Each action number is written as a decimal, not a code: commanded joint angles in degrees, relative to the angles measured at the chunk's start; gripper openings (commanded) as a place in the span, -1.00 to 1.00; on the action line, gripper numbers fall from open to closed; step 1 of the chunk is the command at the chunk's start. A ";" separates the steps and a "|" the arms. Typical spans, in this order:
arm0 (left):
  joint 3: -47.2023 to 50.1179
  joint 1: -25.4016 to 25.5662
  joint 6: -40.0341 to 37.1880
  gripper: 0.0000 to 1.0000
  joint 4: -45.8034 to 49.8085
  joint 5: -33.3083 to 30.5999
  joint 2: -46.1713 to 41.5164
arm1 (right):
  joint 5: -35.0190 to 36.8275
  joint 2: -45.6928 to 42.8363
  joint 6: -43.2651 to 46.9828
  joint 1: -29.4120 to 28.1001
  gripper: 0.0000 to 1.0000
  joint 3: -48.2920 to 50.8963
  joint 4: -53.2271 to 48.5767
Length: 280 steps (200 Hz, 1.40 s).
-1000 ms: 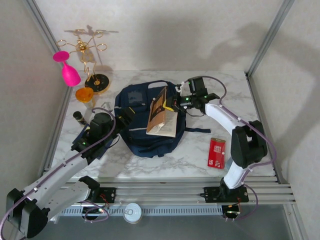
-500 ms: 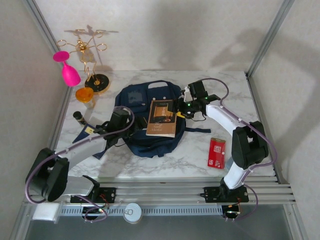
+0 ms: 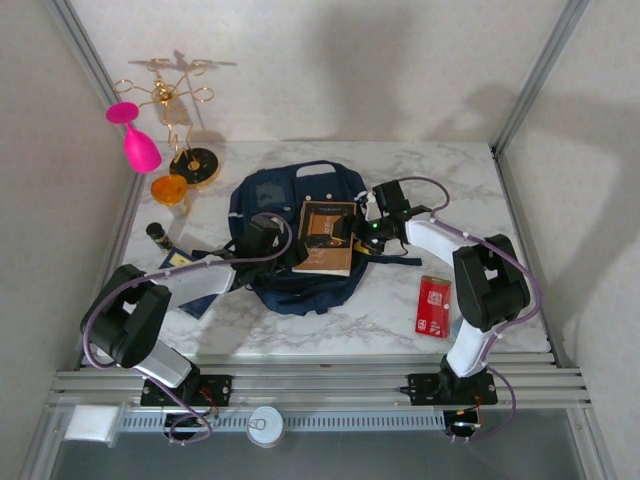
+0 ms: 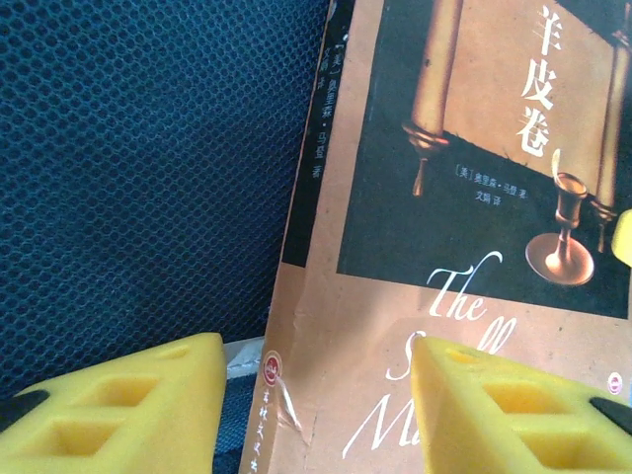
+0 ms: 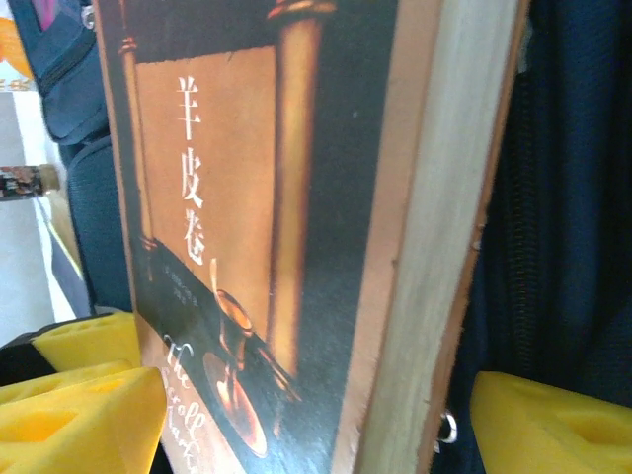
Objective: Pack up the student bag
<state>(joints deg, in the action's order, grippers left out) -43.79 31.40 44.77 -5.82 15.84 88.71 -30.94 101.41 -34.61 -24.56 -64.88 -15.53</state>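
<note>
Left tool (image 4: 314, 385): jaws are standing partly apart over the spine edge of one book (image 3: 327, 237), gripping nothing. Right tool (image 5: 316, 395): jaws are gaping wide around the book's page edge, not clamping. Two arms are stretching low and inward over one student bag (image 3: 262, 195), which is lying flat mid-bench (image 3: 500, 200) with the book on top. One red packet (image 3: 434, 305) is lying on open marble to the right.

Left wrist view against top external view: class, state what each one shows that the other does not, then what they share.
Left wrist: readable lettering and a scroll picture on the book, and the mesh weave of the student bag. Top external: the pink goblet, gold rack, red packet and marble table. Shared: the book lying on the student bag.
</note>
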 commanded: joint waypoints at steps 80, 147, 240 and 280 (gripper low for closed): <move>0.76 2.24 -0.51 -0.12 1.86 -6.52 1.94 | -10.82 -10.41 -5.40 -2.56 0.55 4.14 10.78; -0.86 4.01 -0.37 -0.13 2.93 -7.57 1.99 | -3.63 -5.59 -1.95 -4.22 0.30 4.15 8.48; -5.78 4.95 -6.24 0.03 9.88 -10.76 -3.96 | -4.29 -10.90 1.12 0.43 -0.91 4.23 6.90; -8.94 9.15 -16.18 0.09 19.01 -12.98 -8.16 | -6.39 -20.00 1.30 8.13 -0.94 6.20 1.39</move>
<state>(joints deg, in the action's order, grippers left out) -49.71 37.30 36.91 5.10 5.93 83.44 -34.81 88.20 -34.98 -21.04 -59.20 -11.92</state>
